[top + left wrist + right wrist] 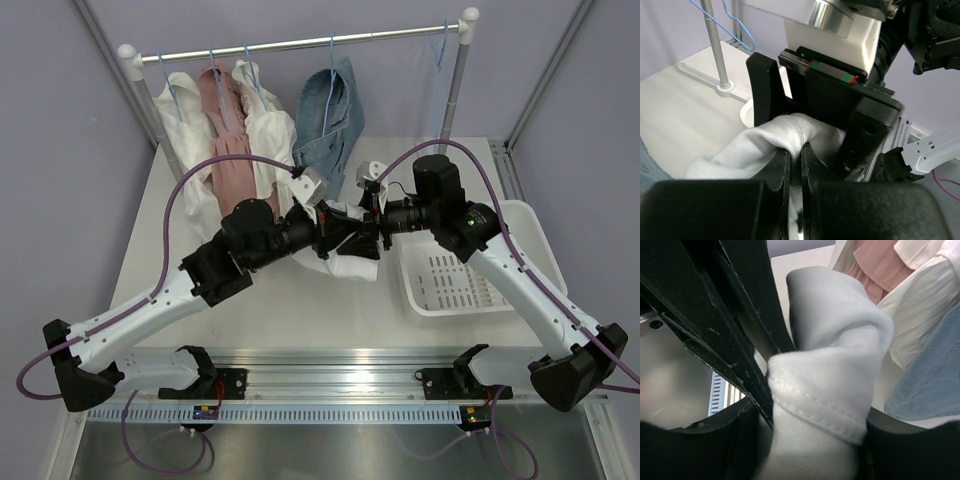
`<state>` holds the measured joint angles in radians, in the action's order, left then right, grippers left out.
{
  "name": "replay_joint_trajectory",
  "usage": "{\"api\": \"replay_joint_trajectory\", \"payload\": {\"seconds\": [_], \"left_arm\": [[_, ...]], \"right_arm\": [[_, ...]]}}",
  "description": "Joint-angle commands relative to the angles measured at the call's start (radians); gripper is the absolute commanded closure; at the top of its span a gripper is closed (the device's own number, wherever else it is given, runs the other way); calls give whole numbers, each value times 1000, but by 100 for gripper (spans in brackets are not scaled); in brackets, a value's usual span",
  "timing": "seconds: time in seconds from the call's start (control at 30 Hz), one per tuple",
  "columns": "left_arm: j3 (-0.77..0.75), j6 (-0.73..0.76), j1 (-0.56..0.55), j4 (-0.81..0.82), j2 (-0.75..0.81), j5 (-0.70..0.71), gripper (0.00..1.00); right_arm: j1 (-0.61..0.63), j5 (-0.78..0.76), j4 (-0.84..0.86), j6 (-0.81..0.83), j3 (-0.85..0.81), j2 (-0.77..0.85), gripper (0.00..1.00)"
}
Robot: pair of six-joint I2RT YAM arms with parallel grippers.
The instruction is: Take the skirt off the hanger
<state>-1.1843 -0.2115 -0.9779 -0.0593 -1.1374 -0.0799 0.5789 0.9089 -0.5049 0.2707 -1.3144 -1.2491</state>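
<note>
the left end effector (801,150) is clenching a fold of the white skirt (350,265), pinching it so the cloth is standing up as a ridge for the other arm. the right end effector (805,445) is straddling that ridge, hem between its fingers; whether it is pressing, i cannot tell. the skirt is held up in the air above mid-desk (300,310), just left of the white basket (520,225) and on the near side of the clothes rail (300,44). no hanger is showing in the cloth. the pink garment (225,140) and denim garment (330,120) are hanging just behind, crowding any lift toward the far side.
</note>
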Motion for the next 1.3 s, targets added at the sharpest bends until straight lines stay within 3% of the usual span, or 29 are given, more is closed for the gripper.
{"api": "replay_joint_trajectory", "payload": {"seconds": [0.0,0.07,0.1,0.17,0.2,0.23,0.33,0.47,0.57,0.8,1.0,1.13,1.27], "left_arm": [[-64,11,8,317,62,74,100],[-66,15,8,320,68,84,100],[-66,14,8,320,71,106,100],[-66,12,8,319,76,106,100],[-67,11,8,317,76,106,100],[-66,1,8,317,74,108,99],[-66,-12,8,317,79,115,77],[-67,4,8,308,103,161,34],[-69,41,8,280,134,196,22],[-67,142,8,119,206,273,14],[-51,135,8,-108,255,342,9],[-2,110,8,-155,294,351,7],[52,97,8,-160,350,380,6]], "right_arm": [[10,94,-92,10,3,11,42],[1,116,-98,15,-5,11,56],[-10,120,-101,15,-8,7,76],[-20,124,-101,12,-17,7,98],[-24,128,-101,12,-22,5,100],[-37,134,-104,12,-31,4,100],[-53,140,-122,21,-55,-1,100],[-99,137,-175,51,-94,-3,100],[-138,136,-216,81,-114,2,100],[-258,79,-406,221,-212,27,100],[-415,-97,-644,375,-344,11,100],[-566,-159,-713,417,-306,0,100],[-640,-272,-712,475,-182,8,100]]}}
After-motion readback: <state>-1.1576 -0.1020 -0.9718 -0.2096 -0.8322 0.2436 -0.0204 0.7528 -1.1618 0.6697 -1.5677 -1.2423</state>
